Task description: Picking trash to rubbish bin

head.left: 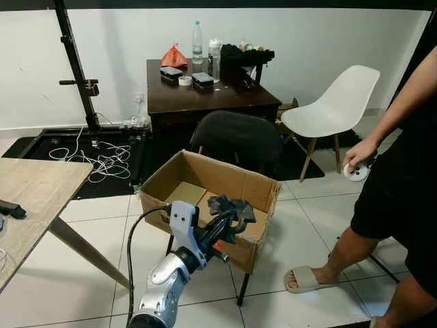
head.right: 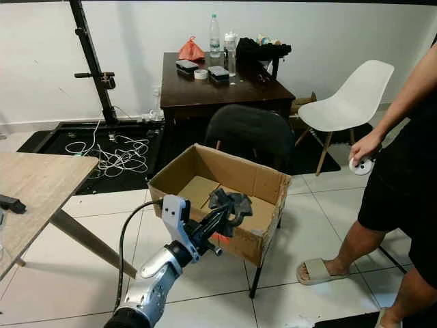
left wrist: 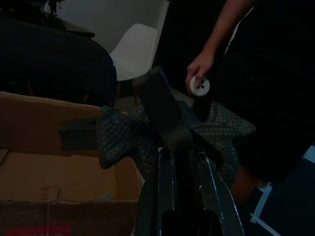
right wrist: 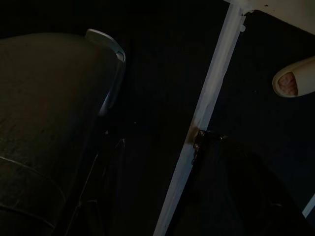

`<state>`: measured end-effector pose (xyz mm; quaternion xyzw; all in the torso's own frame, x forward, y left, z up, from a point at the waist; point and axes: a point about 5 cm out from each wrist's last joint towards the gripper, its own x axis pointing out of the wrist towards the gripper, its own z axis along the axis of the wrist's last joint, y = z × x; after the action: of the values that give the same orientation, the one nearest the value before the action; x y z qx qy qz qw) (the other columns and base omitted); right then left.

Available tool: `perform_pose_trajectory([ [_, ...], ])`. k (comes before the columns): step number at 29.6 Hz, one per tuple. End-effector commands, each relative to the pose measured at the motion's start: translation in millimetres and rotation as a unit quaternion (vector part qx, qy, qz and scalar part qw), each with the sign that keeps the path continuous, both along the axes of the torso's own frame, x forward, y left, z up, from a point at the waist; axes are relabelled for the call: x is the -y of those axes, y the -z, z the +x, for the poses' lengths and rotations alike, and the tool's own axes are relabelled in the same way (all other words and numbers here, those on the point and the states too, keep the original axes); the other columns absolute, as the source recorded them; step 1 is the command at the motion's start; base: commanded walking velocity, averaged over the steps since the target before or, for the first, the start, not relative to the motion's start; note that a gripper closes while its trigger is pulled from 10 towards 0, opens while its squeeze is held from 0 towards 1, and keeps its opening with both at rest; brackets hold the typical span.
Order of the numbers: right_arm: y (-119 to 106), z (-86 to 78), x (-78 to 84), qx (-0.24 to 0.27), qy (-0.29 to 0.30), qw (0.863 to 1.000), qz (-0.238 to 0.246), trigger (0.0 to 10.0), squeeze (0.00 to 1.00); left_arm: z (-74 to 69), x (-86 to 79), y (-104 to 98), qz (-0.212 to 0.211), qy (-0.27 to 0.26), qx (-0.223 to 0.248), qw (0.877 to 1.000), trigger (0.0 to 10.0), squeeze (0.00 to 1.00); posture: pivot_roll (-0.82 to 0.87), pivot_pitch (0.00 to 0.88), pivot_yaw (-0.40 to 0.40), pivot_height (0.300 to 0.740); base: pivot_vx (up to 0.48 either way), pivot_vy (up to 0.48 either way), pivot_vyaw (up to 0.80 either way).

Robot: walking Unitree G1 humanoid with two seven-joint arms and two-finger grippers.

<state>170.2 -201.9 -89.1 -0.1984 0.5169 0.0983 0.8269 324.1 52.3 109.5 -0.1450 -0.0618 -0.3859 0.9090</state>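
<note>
The left gripper [head.left: 231, 220] is clamped on a crumpled dark rag [head.left: 232, 207] — held over the near rim of the open cardboard box [head.left: 179, 172], at its 5 o'clock corner. At 3 o'clock a person's hand [head.left: 360, 154] holds a white round controller [head.left: 356, 172].

No lettering, brand or number can be read anywhere. The open brown cardboard box [head.left: 205, 188] carries a small red patch on its front wall, and the clear plastic bottle [head.left: 197, 42] on the dark wooden desk [head.left: 225, 96] a label, both too small to read.
</note>
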Motion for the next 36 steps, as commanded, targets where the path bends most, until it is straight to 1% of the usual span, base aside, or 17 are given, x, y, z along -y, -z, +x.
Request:
perform_pose_trajectory([
  [1, 1.9, -5.3, 2.6, -0.009, 0.005, 1.000, -0.002, 10.0, 0.00, -2.4, 2.0, 0.5, -0.002, 0.006, 0.000, 1.000, 10.0, 0.00, -0.13, 0.078, 0.040, 0.740, 0.000, 0.000, 0.00],
  [22, 3.1, -7.3, 0.5, -0.011, 0.008, 1.000, 0.002, 10.0, 0.00, -3.9, 2.9, 0.2, -0.005, 0.018, -0.001, 1.000, 10.0, 0.00, -0.13, 0.081, 0.041, 0.740, 0.292, 0.000, 0.00],
  [33, 3.1, -8.0, 2.4, -0.012, 0.011, 1.000, 0.002, 10.0, 0.00, -5.4, 6.0, -0.6, -0.008, 0.025, -0.001, 1.000, 10.0, 0.00, -0.13, 0.081, 0.040, 0.740, 0.314, 0.000, -0.75],
  [36, 2.9, -8.1, 3.2, -0.009, 0.011, 1.000, 0.002, 10.0, 0.00, -6.1, 7.3, -0.7, -0.008, 0.028, 0.000, 1.000, 10.0, 0.00, -0.13, 0.083, 0.039, 0.740, 0.310, 0.000, 0.00],
])
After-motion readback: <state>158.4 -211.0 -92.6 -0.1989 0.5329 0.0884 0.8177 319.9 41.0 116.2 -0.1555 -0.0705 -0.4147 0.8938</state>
